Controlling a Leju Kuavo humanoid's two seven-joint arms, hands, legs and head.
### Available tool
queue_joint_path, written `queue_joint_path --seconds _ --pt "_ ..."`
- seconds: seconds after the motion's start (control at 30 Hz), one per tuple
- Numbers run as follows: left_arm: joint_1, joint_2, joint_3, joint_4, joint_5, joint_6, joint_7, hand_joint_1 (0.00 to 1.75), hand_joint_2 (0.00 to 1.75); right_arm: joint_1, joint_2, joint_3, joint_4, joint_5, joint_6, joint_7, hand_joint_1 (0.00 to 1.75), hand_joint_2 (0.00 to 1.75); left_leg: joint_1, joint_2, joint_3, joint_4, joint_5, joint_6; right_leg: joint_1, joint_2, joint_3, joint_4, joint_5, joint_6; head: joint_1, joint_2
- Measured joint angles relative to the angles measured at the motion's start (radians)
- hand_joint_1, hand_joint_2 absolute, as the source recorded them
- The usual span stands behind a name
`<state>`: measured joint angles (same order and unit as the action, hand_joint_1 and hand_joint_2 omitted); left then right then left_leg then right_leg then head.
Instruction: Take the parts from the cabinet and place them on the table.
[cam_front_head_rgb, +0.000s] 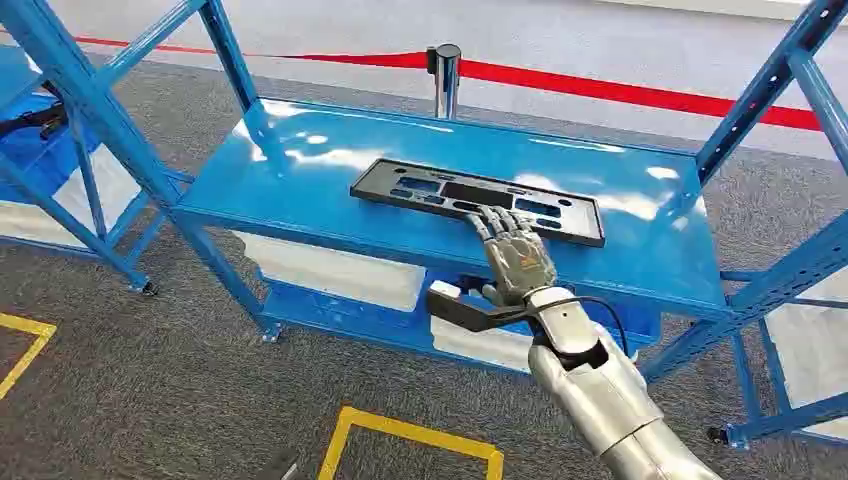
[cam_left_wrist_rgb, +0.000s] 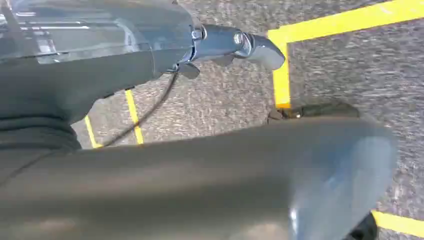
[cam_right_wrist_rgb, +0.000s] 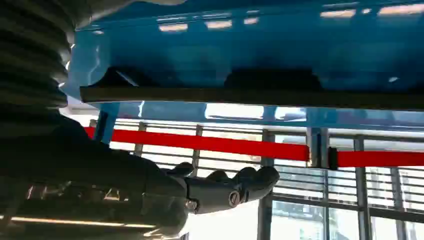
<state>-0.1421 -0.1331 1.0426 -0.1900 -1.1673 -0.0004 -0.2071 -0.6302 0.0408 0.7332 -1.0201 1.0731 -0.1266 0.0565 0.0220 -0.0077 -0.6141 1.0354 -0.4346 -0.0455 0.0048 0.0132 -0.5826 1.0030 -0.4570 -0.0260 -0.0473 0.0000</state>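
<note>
A flat black plastic part (cam_front_head_rgb: 470, 195) with several cut-outs lies on the blue cabinet shelf (cam_front_head_rgb: 300, 170), towards its right half. My right hand (cam_front_head_rgb: 515, 255) reaches over the shelf's front edge, its fingers stretched out over the part's near edge. In the right wrist view the fingers (cam_right_wrist_rgb: 225, 192) are straight and hold nothing. A gap shows there between them and the part's dark edge (cam_right_wrist_rgb: 250, 95). My left hand (cam_left_wrist_rgb: 175, 175) is a blurred grey bulk over the floor, and an outstretched finger can be made out.
Blue uprights (cam_front_head_rgb: 90, 110) and slanted braces (cam_front_head_rgb: 770, 90) frame the shelf on both sides. A lower shelf (cam_front_head_rgb: 330, 315) sits beneath. Behind stands a chrome post (cam_front_head_rgb: 443, 70) with a red belt (cam_front_head_rgb: 600, 88). Yellow tape (cam_front_head_rgb: 400, 430) marks the grey floor. Another blue rack (cam_front_head_rgb: 30, 130) stands at the left.
</note>
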Motion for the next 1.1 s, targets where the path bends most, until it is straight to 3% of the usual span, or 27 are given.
queue_joint_path --seconds 0.03,0.13,0.17,0.2,0.47,0.53,0.6,0.7,0.77,0.8,0.83,0.87,0.93,0.97,1.0,1.03,1.1 --pt "-0.002 0.000 0.000 0.000 0.000 0.000 0.000 0.00 0.00 0.000 0.004 0.008 0.000 -0.003 0.001 0.001 0.00 1.75 -0.005 0.000 0.003 -0.022 -0.034 0.002 0.006 0.001 -0.002 0.006 -0.003 0.005 -0.003 0.000" --pt "0.001 -0.001 -0.001 0.000 -0.003 0.000 0.002 0.00 0.00 0.006 0.011 0.023 -0.002 -0.009 0.006 0.006 0.00 1.75 -0.008 -0.002 0.002 -0.015 -0.012 0.017 0.006 -0.001 -0.004 0.002 -0.006 0.013 0.005 0.000" --pt "0.001 -0.002 -0.001 0.000 -0.004 0.000 0.002 0.00 0.00 0.006 0.013 0.027 -0.002 -0.012 0.006 0.008 0.00 1.75 -0.006 -0.002 0.000 -0.016 -0.010 0.013 0.007 0.000 -0.004 0.004 -0.007 0.001 0.005 0.000" --pt "0.000 -0.002 -0.001 0.000 -0.006 0.000 0.004 0.00 0.00 0.005 0.016 0.030 -0.002 -0.015 0.006 0.011 0.00 1.75 -0.007 -0.003 0.000 -0.016 -0.010 0.013 0.006 -0.001 -0.004 0.004 -0.005 -0.002 0.005 0.000" --pt "-0.005 -0.004 -0.011 0.000 -0.019 -0.003 0.016 0.00 0.00 -0.023 0.044 0.052 0.020 0.012 -0.029 0.054 0.00 1.75 -0.010 -0.004 0.000 -0.015 -0.012 0.017 0.006 -0.001 0.001 -0.009 -0.003 -0.001 0.009 0.000" --pt "-0.006 -0.004 -0.015 0.000 -0.019 -0.003 0.015 0.00 0.00 -0.029 0.047 0.055 0.027 0.020 -0.053 0.066 0.00 1.75 -0.011 -0.004 0.000 -0.015 -0.013 0.018 0.005 -0.001 0.001 -0.009 -0.002 0.003 0.009 0.000" --pt "-0.007 -0.004 -0.021 0.000 -0.019 -0.005 0.015 0.00 0.00 -0.040 0.048 0.054 0.033 0.025 -0.080 0.078 0.00 1.75 -0.011 -0.003 0.000 -0.015 -0.013 0.018 0.004 -0.001 0.001 -0.009 -0.003 0.017 0.009 0.000" --pt "-0.007 -0.004 -0.024 0.000 -0.015 -0.012 0.019 0.00 0.00 -0.062 0.047 0.049 0.034 0.028 -0.089 0.087 0.00 1.75 -0.010 -0.002 0.001 -0.015 -0.013 0.018 0.004 -0.001 0.000 -0.009 -0.002 0.018 0.009 0.000" --pt "-0.007 -0.004 -0.025 0.000 -0.014 -0.013 0.019 0.00 0.00 -0.074 0.046 0.040 0.034 0.028 -0.088 0.090 0.00 1.75 -0.014 -0.002 0.004 -0.020 -0.014 0.034 0.002 -0.001 0.004 -0.020 0.001 0.035 0.008 0.000" --pt "-0.006 -0.007 -0.025 0.000 -0.012 -0.013 0.019 0.00 0.00 -0.080 0.045 0.034 0.031 0.028 -0.088 0.090 0.00 1.75 0.001 0.001 0.016 -0.040 -0.003 0.041 0.009 -0.001 0.005 -0.019 -0.002 0.037 0.008 0.000" --pt "-0.006 -0.008 -0.025 0.000 -0.011 -0.012 0.018 0.00 0.00 -0.086 0.043 0.027 0.031 0.028 -0.089 0.090 0.00 1.75 0.003 0.003 0.025 -0.052 0.000 0.041 0.007 -0.001 0.000 -0.003 -0.015 0.039 0.008 0.000" --pt "-0.007 -0.008 -0.025 0.000 -0.010 -0.011 0.018 0.00 0.00 -0.094 0.042 0.024 0.031 0.028 -0.087 0.090 0.00 1.75 0.007 0.005 0.027 -0.055 0.001 0.043 0.002 -0.001 -0.027 0.053 -0.049 0.041 0.014 0.000" --pt "-0.007 -0.008 -0.025 0.000 -0.010 -0.011 0.018 0.00 0.00 -0.093 0.035 0.018 0.031 0.029 -0.083 0.090 0.00 1.75 0.012 0.006 0.028 -0.054 0.000 0.042 -0.011 -0.001 -0.107 0.209 -0.114 0.047 0.015 0.000" --pt "-0.007 -0.008 -0.025 0.000 -0.010 -0.011 0.018 0.00 0.00 -0.088 0.031 0.017 0.031 0.030 -0.082 0.090 0.00 1.75 0.016 0.006 0.028 -0.054 -0.001 0.038 -0.018 -0.001 -0.141 0.268 -0.129 0.053 0.015 0.000" --pt "-0.007 -0.008 -0.025 0.000 -0.009 -0.011 0.018 0.00 0.00 -0.083 0.028 0.016 0.031 0.030 -0.082 0.090 0.00 1.75 0.022 0.006 0.030 -0.054 -0.003 0.032 -0.026 -0.002 -0.153 0.282 -0.120 0.059 0.015 0.000" --pt "-0.007 -0.008 -0.025 0.000 -0.009 -0.011 0.017 0.00 0.00 -0.081 0.026 0.014 0.031 0.031 -0.081 0.090 0.00 1.75 0.032 0.006 0.031 -0.051 -0.007 0.021 -0.035 -0.002 -0.141 0.248 -0.088 0.069 0.016 0.000" --pt "-0.007 -0.008 -0.025 0.000 -0.009 -0.011 0.016 0.00 0.00 -0.081 0.026 0.010 0.031 0.032 -0.081 0.090 0.00 1.75 0.054 0.005 0.038 -0.044 -0.018 -0.004 -0.054 -0.008 -0.060 0.076 0.010 0.092 0.016 0.000"
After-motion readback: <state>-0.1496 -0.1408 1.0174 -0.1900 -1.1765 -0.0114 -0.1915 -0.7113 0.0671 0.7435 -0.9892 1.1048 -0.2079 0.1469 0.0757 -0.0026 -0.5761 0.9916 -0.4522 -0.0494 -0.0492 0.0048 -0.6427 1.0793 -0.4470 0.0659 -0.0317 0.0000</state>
